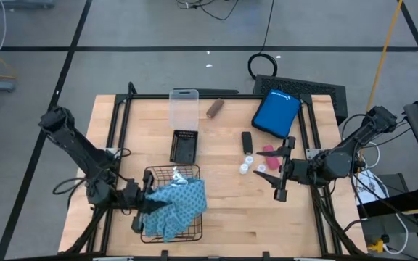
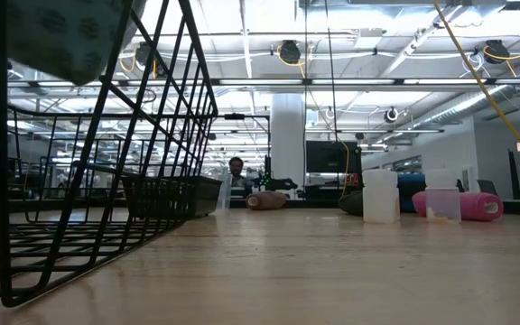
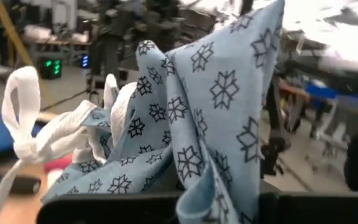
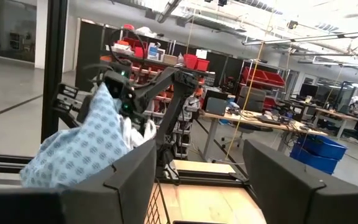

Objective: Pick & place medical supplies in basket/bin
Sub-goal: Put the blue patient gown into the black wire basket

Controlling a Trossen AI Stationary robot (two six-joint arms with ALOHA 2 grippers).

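Teal snowflake-patterned cloth (image 1: pixel 182 204), black basket (image 1: pixel 192 233)

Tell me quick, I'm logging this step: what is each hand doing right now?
Left hand: closed on the teal cloth, over the basket.
Right hand: open, holding nothing.

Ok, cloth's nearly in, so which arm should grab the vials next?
The right. Its open end effector hovers beside the white-capped vials, while the left end effector is shut on the teal cloth over the basket.
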